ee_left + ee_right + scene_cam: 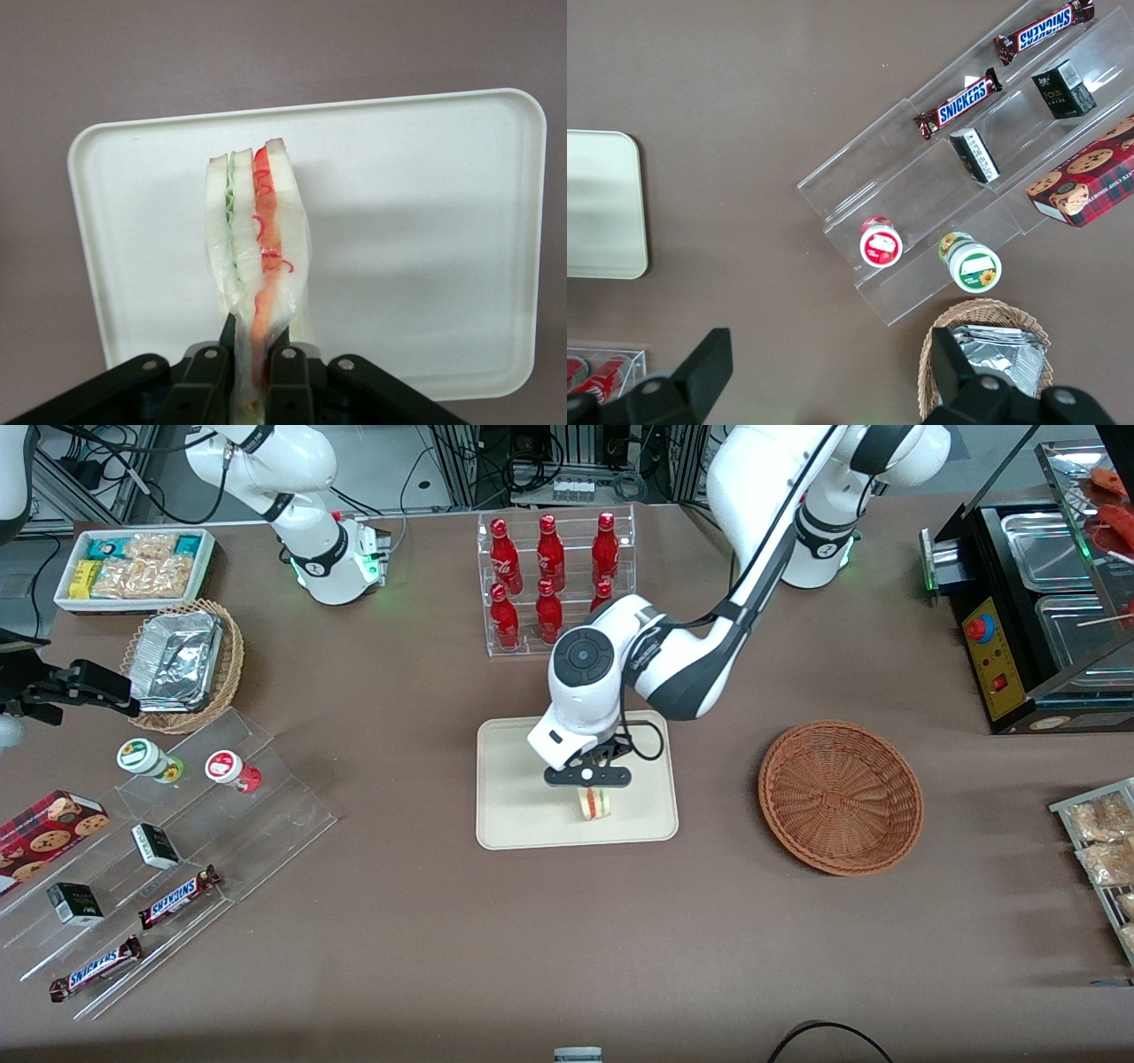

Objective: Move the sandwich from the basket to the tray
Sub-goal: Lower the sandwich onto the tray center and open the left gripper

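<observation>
On my screen the two black fingers [285,382] were clamped on the one sandwich [258,266], pinching its narrow end so that its pale bread and its green and orange-red layers hung edge-on over the tray [416,221]. The gripper [588,777] hung above the tray's half nearer the front camera, and the sandwich [594,803] dangled just under it, over the tray [514,779]; I could not tell whether its lower tip touched the surface. I counted one tray and, beside it toward the working arm's end of the table, one reddish-brown basket [840,797], well apart from the tray. Farther from the front camera than the tray stood one clear rack [558,584] with six red bottles that I could count. Toward the parked arm's end from the tray lay a clear stepped stand [168,868] holding two Snickers bars [177,897], two round tubs [146,758] and two small dark boxes [156,845].
</observation>
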